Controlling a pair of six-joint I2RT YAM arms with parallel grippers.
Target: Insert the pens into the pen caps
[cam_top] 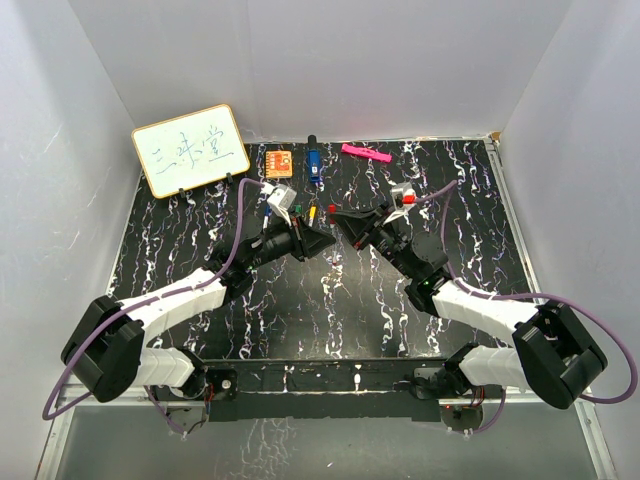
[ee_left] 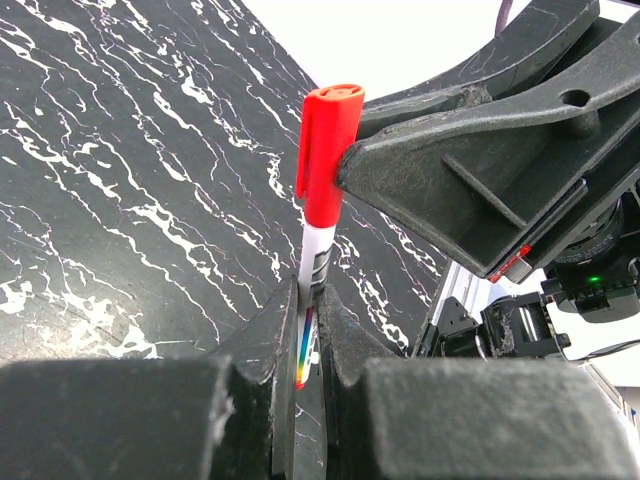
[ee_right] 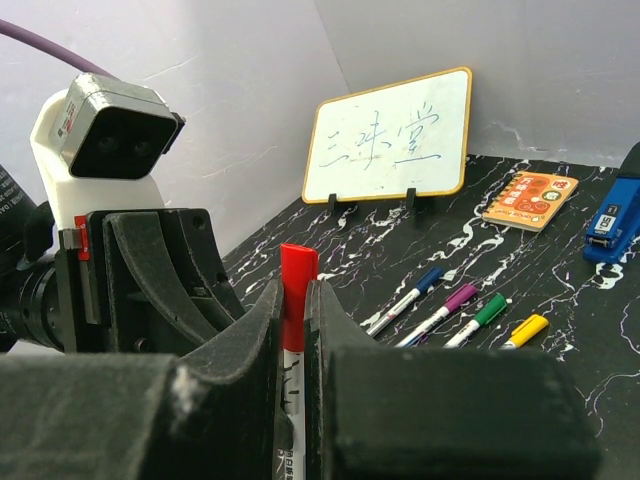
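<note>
A black, white-veined marbled desk (cam_top: 170, 250) carries a yellow-framed whiteboard (cam_top: 190, 150) at the back left. Further right along the back are a blue stapler (ee_right: 610, 225), an orange square booklet (ee_right: 530, 198) and a flat pink bar (cam_top: 365, 154). Mid-desk, the left pincer (ee_left: 309, 310) is clamped on a white-barrelled marker pen (ee_left: 316, 245), whose lower end is visible between its fingers. The right pincer (ee_right: 296, 300) grips that pen's red plastic cap (ee_left: 328, 150), which shows from its own wrist. Four other capped pens (ee_right: 440, 310), blue, purple, green and yellow, lie side by side, their barrels partly cut off.
</note>
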